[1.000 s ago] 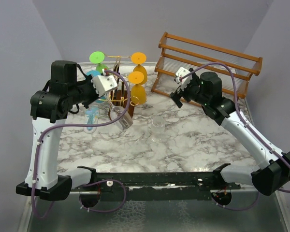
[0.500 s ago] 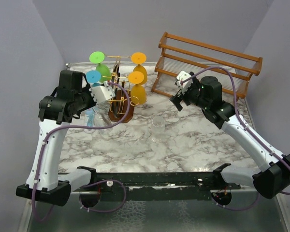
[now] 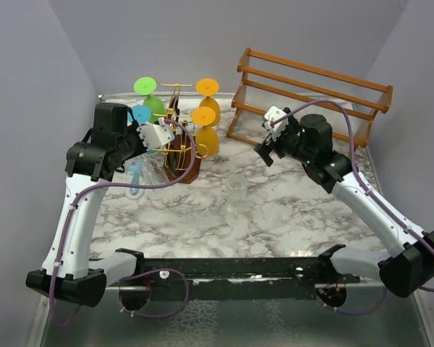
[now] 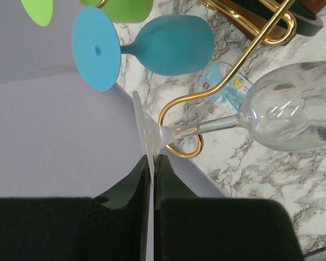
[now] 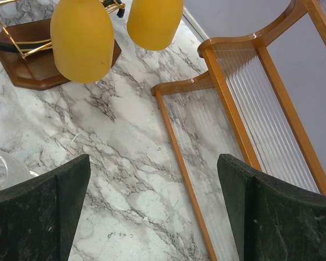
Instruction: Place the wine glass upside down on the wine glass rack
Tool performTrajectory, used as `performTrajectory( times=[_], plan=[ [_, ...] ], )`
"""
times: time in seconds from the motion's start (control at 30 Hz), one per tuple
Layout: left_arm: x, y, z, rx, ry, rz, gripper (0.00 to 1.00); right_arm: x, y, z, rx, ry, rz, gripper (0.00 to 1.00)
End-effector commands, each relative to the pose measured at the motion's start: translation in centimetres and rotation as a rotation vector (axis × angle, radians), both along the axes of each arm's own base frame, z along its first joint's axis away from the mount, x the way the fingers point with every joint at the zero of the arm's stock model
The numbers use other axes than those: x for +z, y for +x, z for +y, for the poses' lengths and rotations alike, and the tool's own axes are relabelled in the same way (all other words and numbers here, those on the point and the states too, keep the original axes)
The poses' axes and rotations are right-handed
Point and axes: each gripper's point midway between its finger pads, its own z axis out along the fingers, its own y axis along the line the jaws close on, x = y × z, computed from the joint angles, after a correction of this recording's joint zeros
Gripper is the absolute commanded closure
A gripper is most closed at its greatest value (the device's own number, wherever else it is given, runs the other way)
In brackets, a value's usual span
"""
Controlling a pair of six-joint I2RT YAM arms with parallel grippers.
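The left gripper was pressed tight on the thin flat foot of the clear wine glass; it pinched the foot by its edge and nothing else. A second before, this arm had held the glass a little higher by the wine glass rack; it had since come down and shifted slightly to the left, toward the far left corner of the table, and had brought the glass in with it. That was the main change. In the left wrist view the stem now lay inside the curled gold hook at the end of one rack arm; stem and hook looked as if they touched, though that was hard to tell for sure. The foot sat on the outer side of the hook and the bowl hung on the other side, away from the blue glass already on the rack. From above, the foot seemed up and the bowl down.

So the hanging looked nearly done; the gripper would probably need only to let go and back away.

The right gripper was spread wide and held nothing; it hung over the table near the wooden slatted rack and had hardly moved. Another clear glass stood in the middle of the table.
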Motion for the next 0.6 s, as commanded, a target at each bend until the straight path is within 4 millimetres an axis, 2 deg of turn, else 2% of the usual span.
performTrajectory(
  times=[0.0, 0.33, 0.57],
  plan=[
    [1.4, 1.8, -0.1, 0.001, 0.015, -0.082, 0.98, 1.6, -0.2, -0.2, 0.006, 0.028, -0.047, 0.0],
    [0.6, 2.6, 1.1, 0.04, 0.108, -0.083, 0.98, 1.8, -0.4, -0.3, 0.011, 0.032, -0.051, 0.0],
    [0.7, 3.0, 2.0, 0.09, 0.144, -0.102, 0.98, 1.7, -0.4, -0.3, 0.015, 0.031, -0.046, 0.0]
  ],
)
